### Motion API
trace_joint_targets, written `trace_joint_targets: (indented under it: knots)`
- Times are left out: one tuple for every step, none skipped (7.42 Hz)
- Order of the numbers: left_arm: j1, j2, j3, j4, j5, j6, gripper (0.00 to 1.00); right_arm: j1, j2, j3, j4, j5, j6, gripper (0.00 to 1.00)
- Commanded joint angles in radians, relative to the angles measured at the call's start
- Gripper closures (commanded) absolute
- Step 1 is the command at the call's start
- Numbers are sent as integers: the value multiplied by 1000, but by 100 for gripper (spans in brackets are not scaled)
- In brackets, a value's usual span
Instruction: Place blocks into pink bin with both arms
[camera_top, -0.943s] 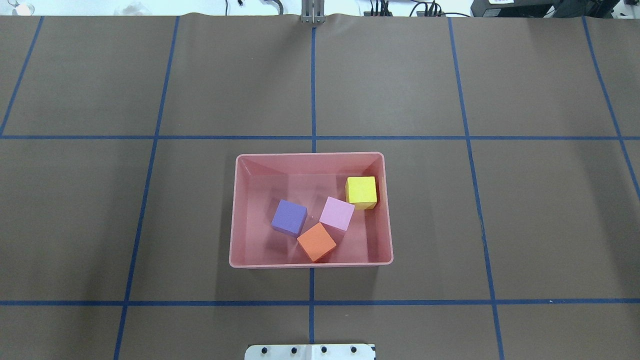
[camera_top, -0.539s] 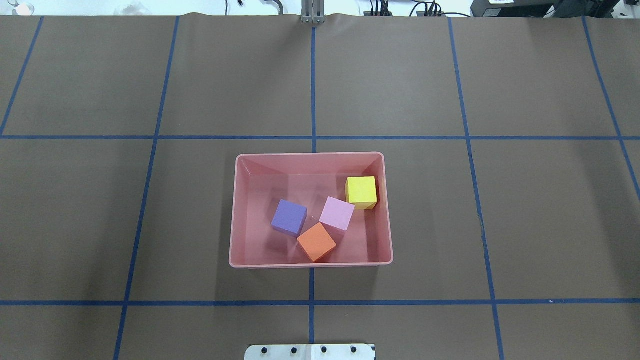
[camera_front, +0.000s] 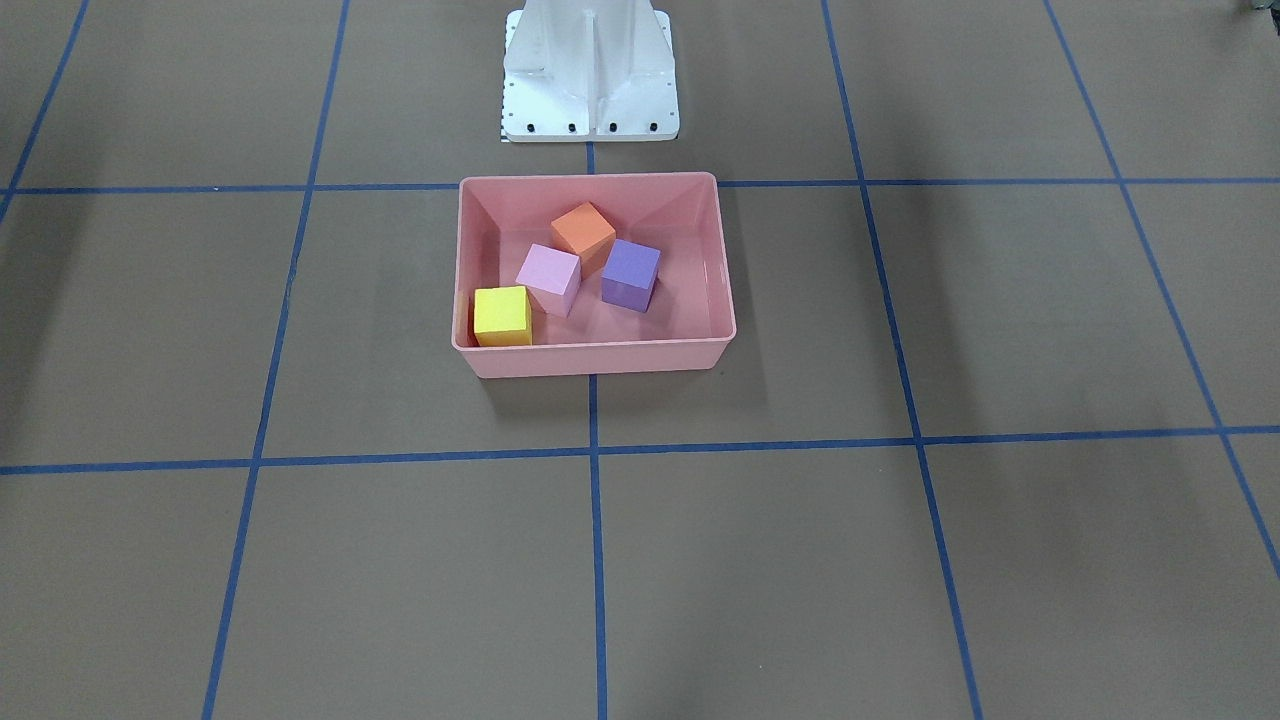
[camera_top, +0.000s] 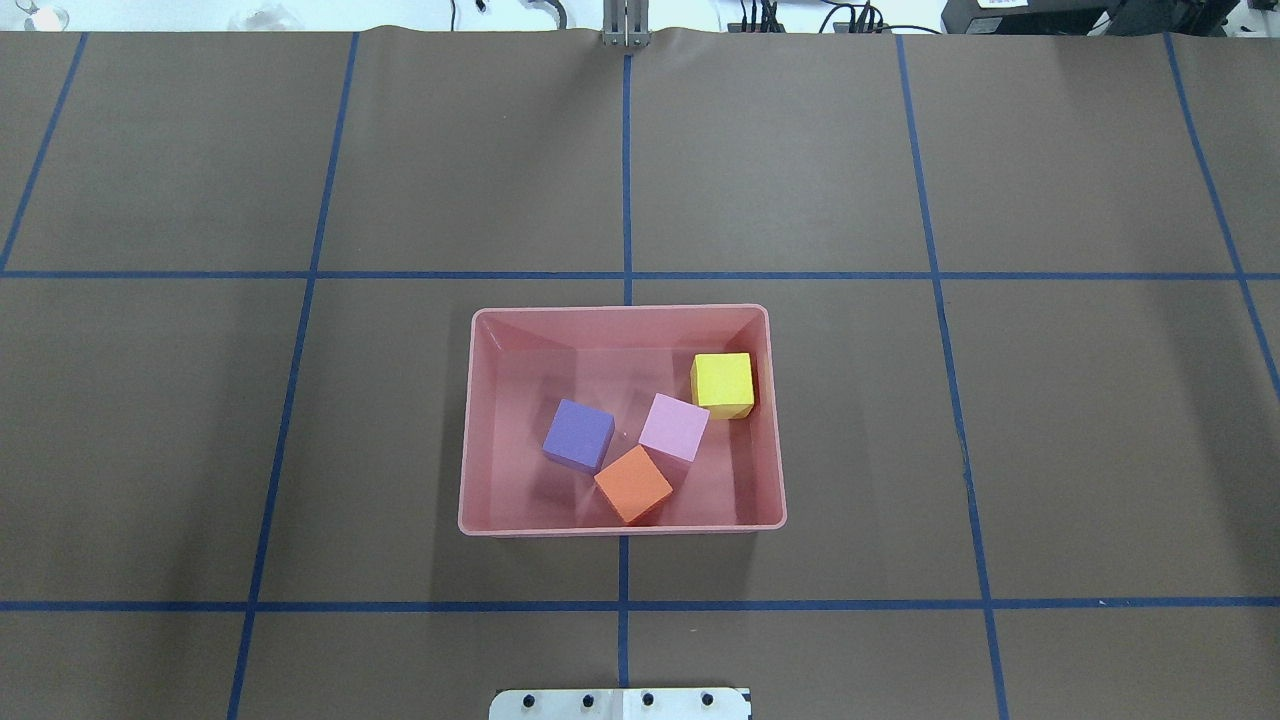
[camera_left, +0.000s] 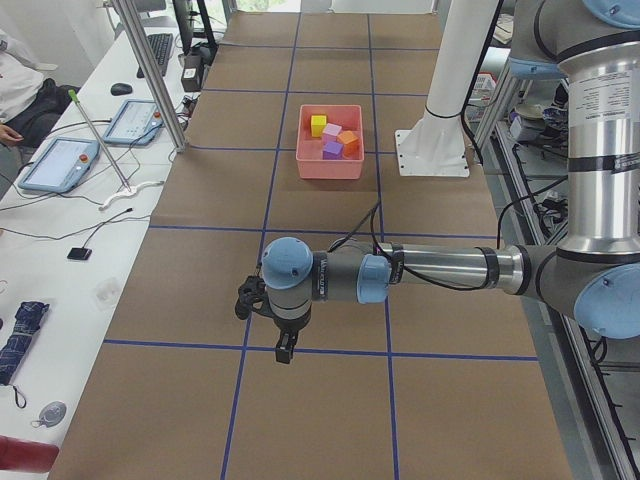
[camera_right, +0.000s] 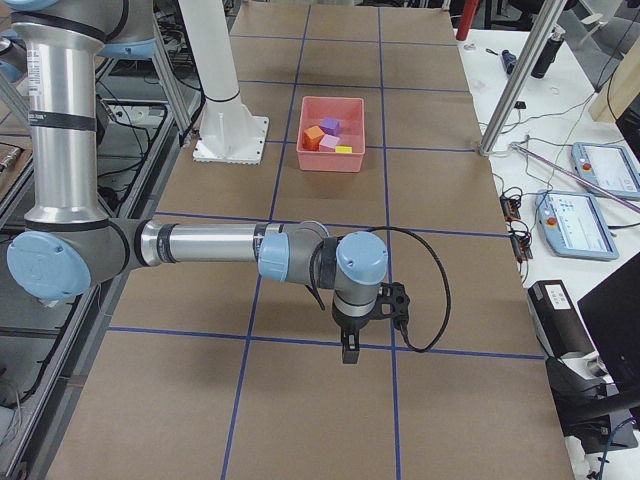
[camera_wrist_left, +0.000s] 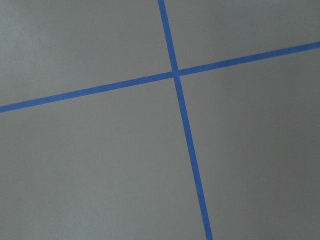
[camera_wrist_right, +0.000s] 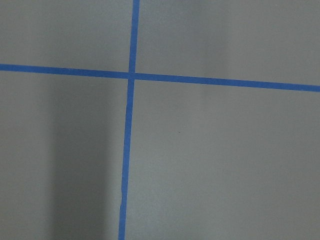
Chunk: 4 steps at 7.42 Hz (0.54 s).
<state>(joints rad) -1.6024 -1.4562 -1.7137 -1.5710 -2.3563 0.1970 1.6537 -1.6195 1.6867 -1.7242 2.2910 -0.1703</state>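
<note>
The pink bin sits near the table's middle, and it also shows in the front view. All the blocks lie inside it: purple, orange, light pink and yellow by the bin's far right wall. My left gripper hangs over bare table far to the bin's left, seen only from the side. My right gripper hangs likewise far to the bin's right. I cannot tell whether either is open or shut. Both wrist views show only brown table and blue tape.
The white pedestal base stands just behind the bin on my side. Blue tape lines grid the brown table. A side desk with tablets and a metal post line the table's far edge.
</note>
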Motion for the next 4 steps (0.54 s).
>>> trace_joint_targets:
  knots:
    - [-1,19,-6,0,-1,-1,0,0,-2,2,0,1,0,0]
    - [-1,25,-7,0,-1,-2,0,0,-2,2,0,1,0,0]
    - [-1,25,-9,0,-3,-2,0,0,-2,4,0,1,0,0]
    - [-1,25,-7,0,-1,-1,0,0,-2,4,0,5,-2,0]
